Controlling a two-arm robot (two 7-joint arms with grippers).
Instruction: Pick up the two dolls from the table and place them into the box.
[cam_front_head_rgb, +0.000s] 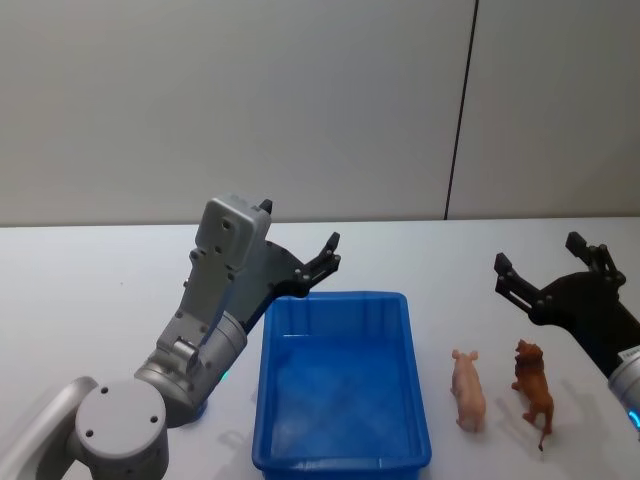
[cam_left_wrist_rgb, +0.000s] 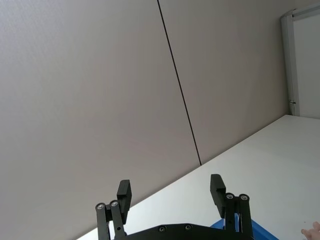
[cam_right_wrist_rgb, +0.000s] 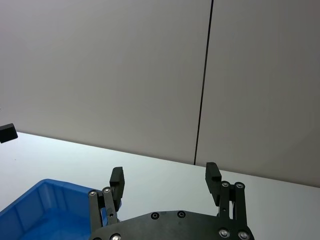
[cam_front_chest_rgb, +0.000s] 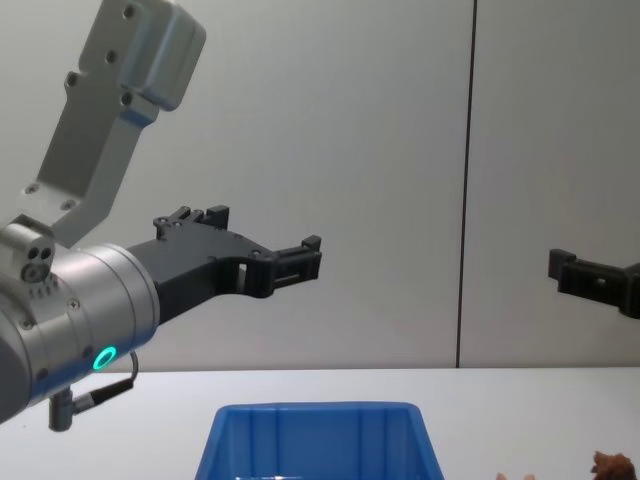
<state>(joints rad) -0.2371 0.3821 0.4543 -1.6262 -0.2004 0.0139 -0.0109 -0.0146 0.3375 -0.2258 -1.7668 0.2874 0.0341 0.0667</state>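
The blue box (cam_front_head_rgb: 340, 462) stands empty on the white table (cam_front_head_rgb: 90, 290), in front of me. To its right lie the two dolls: a pale pink animal (cam_front_head_rgb: 468, 391) beside the box, and a brown fuzzy one (cam_front_head_rgb: 533, 391) just right of it. My left gripper (cam_front_head_rgb: 322, 262) hangs open in the air over the box's far left corner, its fingers (cam_left_wrist_rgb: 124, 193) spread wide. My right gripper (cam_front_head_rgb: 540, 262) is also open, raised above and behind the dolls, with nothing between its fingers (cam_right_wrist_rgb: 212, 173). The box's far wall (cam_front_chest_rgb: 315, 440) shows low in the chest view.
A plain grey wall with a dark vertical seam (cam_front_head_rgb: 460, 110) rises behind the table. Bare tabletop lies left of the box and beyond it. A corner of the box (cam_right_wrist_rgb: 40, 207) appears in the right wrist view.
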